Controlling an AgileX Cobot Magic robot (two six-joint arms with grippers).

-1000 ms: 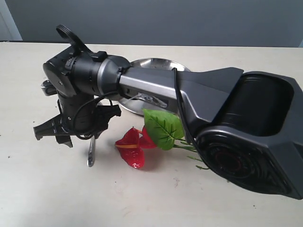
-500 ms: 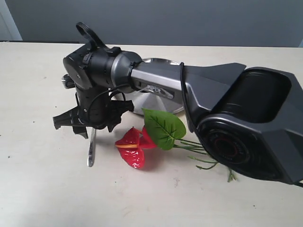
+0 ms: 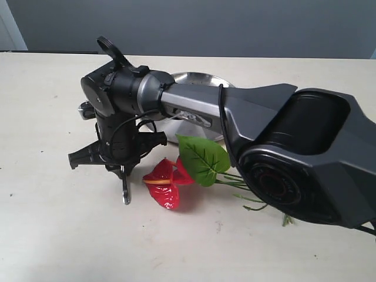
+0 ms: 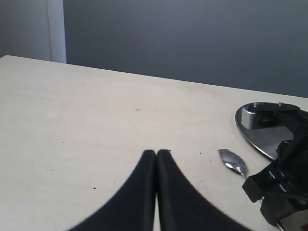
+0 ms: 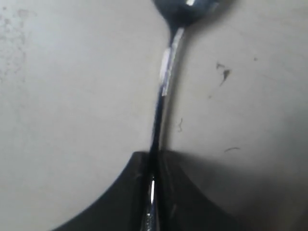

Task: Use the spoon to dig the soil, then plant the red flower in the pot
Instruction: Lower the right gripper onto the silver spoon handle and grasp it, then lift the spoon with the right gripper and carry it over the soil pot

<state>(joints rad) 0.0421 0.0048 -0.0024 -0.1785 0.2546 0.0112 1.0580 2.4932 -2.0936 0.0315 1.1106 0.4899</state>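
Observation:
My right gripper (image 3: 123, 171) reaches across to the left side of the table, points down and is shut on the spoon's thin handle (image 3: 125, 191). In the right wrist view the handle (image 5: 163, 86) runs out from between the closed fingers of the right gripper (image 5: 154, 156) to the bowl (image 5: 185, 9), over the table. The spoon's bowl (image 4: 232, 161) also shows in the left wrist view. The red flower (image 3: 164, 183) lies just right of the spoon, with its green leaf (image 3: 202, 158) and stems (image 3: 249, 191). My left gripper (image 4: 156, 153) is shut on nothing. Pot and soil are out of view.
A round steel plate (image 3: 197, 79) sits behind the right arm; its rim (image 4: 250, 139) shows in the left wrist view. The right arm's large dark body (image 3: 299, 158) covers the right half of the table. Small dark specks dot the beige tabletop (image 3: 53, 223).
The right gripper swung right over the spoon, came down and closed on its handle. The handle's free end has shifted right, towards the flower. The flower has not moved.

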